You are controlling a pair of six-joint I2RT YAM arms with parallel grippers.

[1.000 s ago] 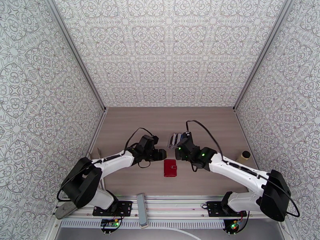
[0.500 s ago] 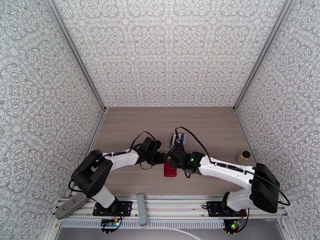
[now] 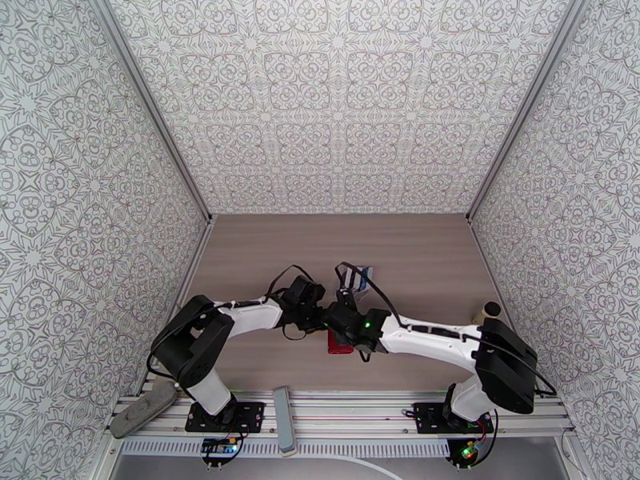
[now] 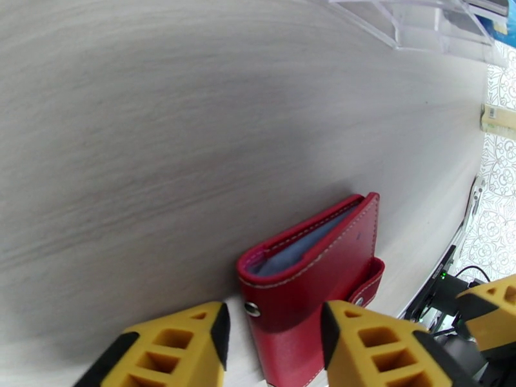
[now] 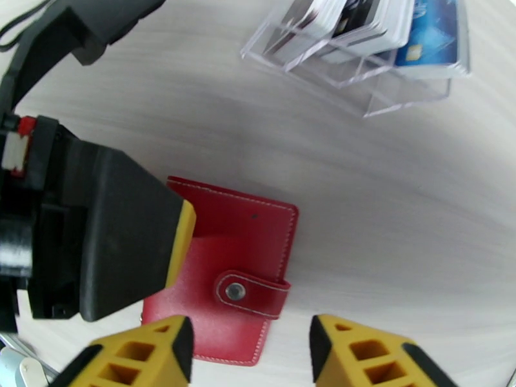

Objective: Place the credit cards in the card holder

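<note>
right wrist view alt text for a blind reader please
A closed red card holder lies on the wooden table under the right gripper, jaws open. The left gripper overlaps its left edge; credit cards stand in a clear rack beyond.

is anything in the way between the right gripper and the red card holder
Nothing lies between the open right gripper and the card holder just beyond it, but a finger of the left gripper covers one edge of it.

The pale wood-grain tabletop (image 3: 264, 258) carries a red wallet (image 5: 248, 230), a clear card rack (image 5: 403, 95) near it, and a small jar (image 3: 487, 313) by the right edge.
</note>
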